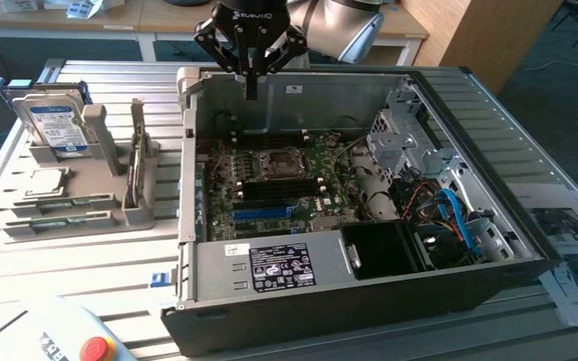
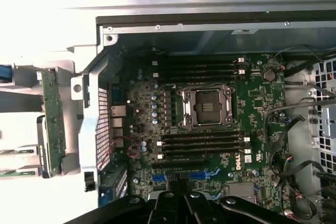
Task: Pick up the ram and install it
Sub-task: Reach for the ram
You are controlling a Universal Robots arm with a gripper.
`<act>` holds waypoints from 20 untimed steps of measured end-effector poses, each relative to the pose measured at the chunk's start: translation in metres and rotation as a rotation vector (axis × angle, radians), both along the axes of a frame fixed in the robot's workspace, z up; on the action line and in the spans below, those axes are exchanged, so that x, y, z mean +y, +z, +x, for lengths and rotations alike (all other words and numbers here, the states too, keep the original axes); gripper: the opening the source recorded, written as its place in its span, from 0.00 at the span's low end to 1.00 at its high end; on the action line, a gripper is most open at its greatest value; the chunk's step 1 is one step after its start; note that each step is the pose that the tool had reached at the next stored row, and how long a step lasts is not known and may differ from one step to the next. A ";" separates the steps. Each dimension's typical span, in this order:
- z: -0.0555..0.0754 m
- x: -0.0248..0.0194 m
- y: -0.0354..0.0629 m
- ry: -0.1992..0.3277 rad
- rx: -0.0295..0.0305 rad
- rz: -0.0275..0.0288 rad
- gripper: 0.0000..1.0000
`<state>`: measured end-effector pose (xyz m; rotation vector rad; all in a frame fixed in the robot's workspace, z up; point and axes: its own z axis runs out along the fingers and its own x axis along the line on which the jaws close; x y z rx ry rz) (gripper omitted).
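The claw [image 1: 252, 92] hangs over the far edge of the open case [image 1: 269, 308], fingers pressed together on nothing. The ram [image 1: 141, 154] stands on edge in a grey rack [image 1: 118, 214] on the table [image 1: 88, 263], just beside the case at the exterior view's left.

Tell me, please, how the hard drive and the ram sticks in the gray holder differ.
The hard drive stands upright in its slot, while the ram sticks stand on their long edges. The hard drive is a broad silver block with a blue-and-white label; the ram sticks are thin, narrow green strips. Both sit in the gray holder, outside the computer case, on the exterior view's left.
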<state>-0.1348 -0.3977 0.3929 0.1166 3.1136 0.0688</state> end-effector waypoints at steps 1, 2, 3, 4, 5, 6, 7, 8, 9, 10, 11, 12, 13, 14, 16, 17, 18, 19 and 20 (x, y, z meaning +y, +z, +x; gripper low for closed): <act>-0.003 0.0002 0.0000 0.000 0.0000 0.0000 0.10; -0.005 0.0004 -0.0001 0.000 0.0000 0.0000 0.10; -0.008 0.0006 -0.0001 0.000 0.0000 0.0000 0.10; -0.011 0.0009 -0.0002 0.000 0.0000 0.0000 0.10; -0.014 0.0011 -0.0002 0.000 0.0000 0.0000 0.10; -0.017 0.0013 -0.0002 0.000 0.0000 0.0000 0.10; -0.020 0.0015 -0.0003 0.000 -0.0001 0.0001 0.10; -0.023 0.0016 -0.0004 0.000 0.0000 0.0001 0.10; -0.026 0.0019 -0.0004 0.000 0.0001 -0.0001 0.10; -0.030 0.0022 -0.0004 0.000 0.0000 0.0000 0.10; -0.033 0.0024 -0.0005 0.000 0.0001 0.0000 0.10; -0.037 0.0027 -0.0006 0.000 0.0000 0.0001 0.10; -0.040 0.0029 -0.0006 0.000 0.0001 0.0000 0.10; -0.042 0.0031 -0.0006 0.000 0.0000 0.0000 0.10; -0.048 0.0034 -0.0007 0.000 0.0001 0.0000 0.10; -0.051 0.0036 -0.0008 0.000 0.0000 0.0000 0.10; -0.054 0.0038 -0.0009 0.000 0.0000 0.0000 0.10; -0.056 0.0040 -0.0009 0.000 0.0000 0.0000 0.10; -0.059 0.0043 -0.0009 0.000 0.0000 0.0000 0.10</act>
